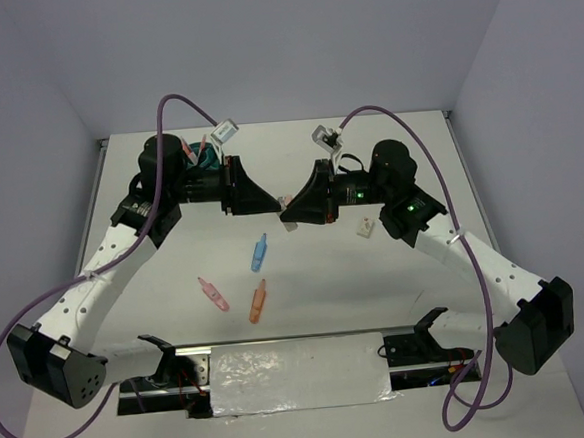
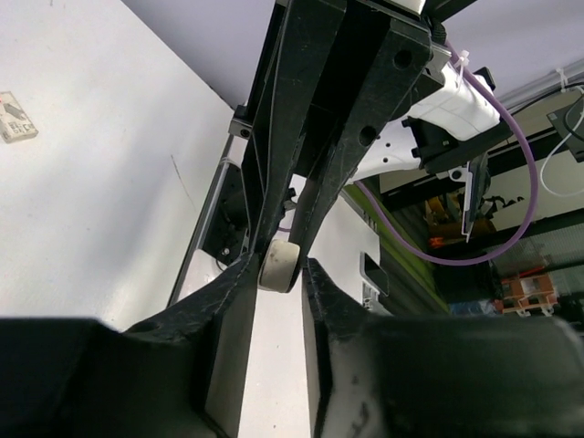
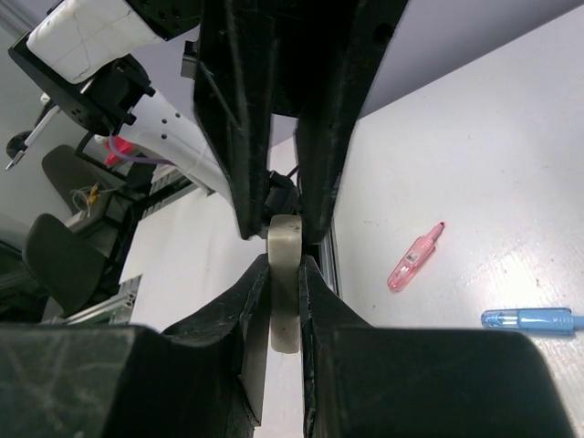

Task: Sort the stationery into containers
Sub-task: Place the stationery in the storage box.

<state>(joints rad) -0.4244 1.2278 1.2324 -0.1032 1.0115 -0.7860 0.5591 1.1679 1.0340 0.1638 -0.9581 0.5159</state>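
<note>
Above the table's middle my two grippers meet tip to tip. My right gripper is shut on a white eraser, pinching its flat sides. My left gripper is closing its fingers on both sides of the eraser's free end. From above, the eraser shows as a small pale spot between the two black jaws. On the table lie a blue marker, a pink marker and an orange marker. The teal container is mostly hidden behind the left arm.
A small white and tan item lies on the table under the right arm; it also shows in the left wrist view. The right wrist view shows the pink marker and the blue marker. Cables arc over both arms.
</note>
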